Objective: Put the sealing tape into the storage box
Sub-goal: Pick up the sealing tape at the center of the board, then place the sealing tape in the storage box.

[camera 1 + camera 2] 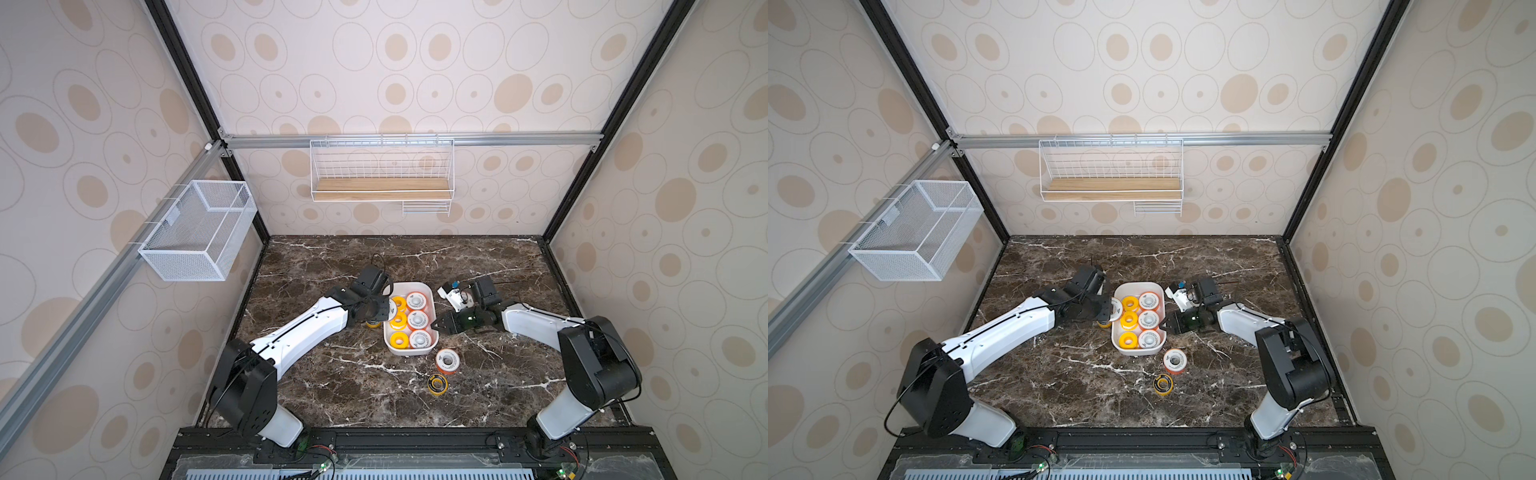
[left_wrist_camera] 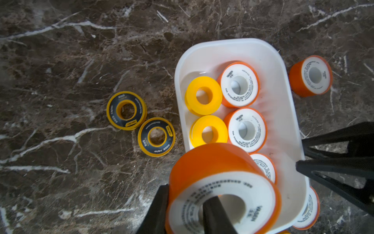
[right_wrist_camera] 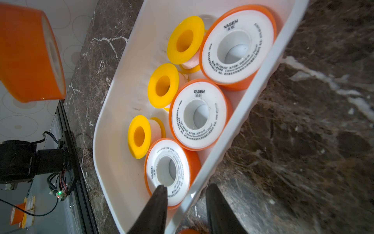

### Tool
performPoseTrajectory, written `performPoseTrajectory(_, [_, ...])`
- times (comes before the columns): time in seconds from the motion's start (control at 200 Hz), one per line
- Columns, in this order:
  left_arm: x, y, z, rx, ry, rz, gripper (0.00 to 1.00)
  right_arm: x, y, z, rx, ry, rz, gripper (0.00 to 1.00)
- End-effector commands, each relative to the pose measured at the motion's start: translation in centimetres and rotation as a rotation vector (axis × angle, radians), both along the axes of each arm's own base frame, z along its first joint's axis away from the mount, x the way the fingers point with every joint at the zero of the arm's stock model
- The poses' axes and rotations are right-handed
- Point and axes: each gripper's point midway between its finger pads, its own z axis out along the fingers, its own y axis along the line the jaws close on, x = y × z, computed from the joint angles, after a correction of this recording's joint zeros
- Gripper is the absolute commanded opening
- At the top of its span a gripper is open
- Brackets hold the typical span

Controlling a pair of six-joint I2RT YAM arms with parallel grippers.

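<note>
Two ringed spools (image 2: pixel 126 110) lie on the counter (image 1: pixel 332 386) left of the box (image 1: pixel 409 351). Left gripper (image 2: pixel 188 194) is clamped on an orange spool (image 2: pixel 214 162) at the left rim, one finger down the core, one outside. Six spools (image 1: pixel 417 320) sit inside. Right gripper (image 3: pixel 186 187) straddles the right wall; can't tell if it's pinching. Near right, a loose orange spool (image 1: pixel 446 360) and another ringed one (image 1: pixel 437 383) wait. They look light, stiff, kinda slick, so I'd hook the hole, not squeeze the round side.
</note>
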Motion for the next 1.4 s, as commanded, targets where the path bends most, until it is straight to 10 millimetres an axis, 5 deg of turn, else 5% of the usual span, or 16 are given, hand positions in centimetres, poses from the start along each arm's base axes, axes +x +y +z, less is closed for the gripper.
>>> performPoseTrajectory(0.0, [2.2,-2.0,1.1,-0.058,-0.012,-0.052,0.24,0.3,0.4,0.3,0.026,0.010,0.009,0.33])
performPoseTrajectory(0.566, [8.6,-7.9,-3.2,-0.081,0.082,-0.120,0.25,0.2,0.5,0.3,0.034,0.018,0.017,0.32])
performPoseTrajectory(1.177, [9.8,-9.0,-6.3,-0.069,0.143,-0.112,0.29,0.1,0.6,0.4,0.036,0.022,0.023,0.32])
performPoseTrajectory(1.397, [10.1,-9.6,-6.6,-0.088,0.152,-0.118,0.40,0.2,0.5,0.4,0.028,0.019,0.021,0.32])
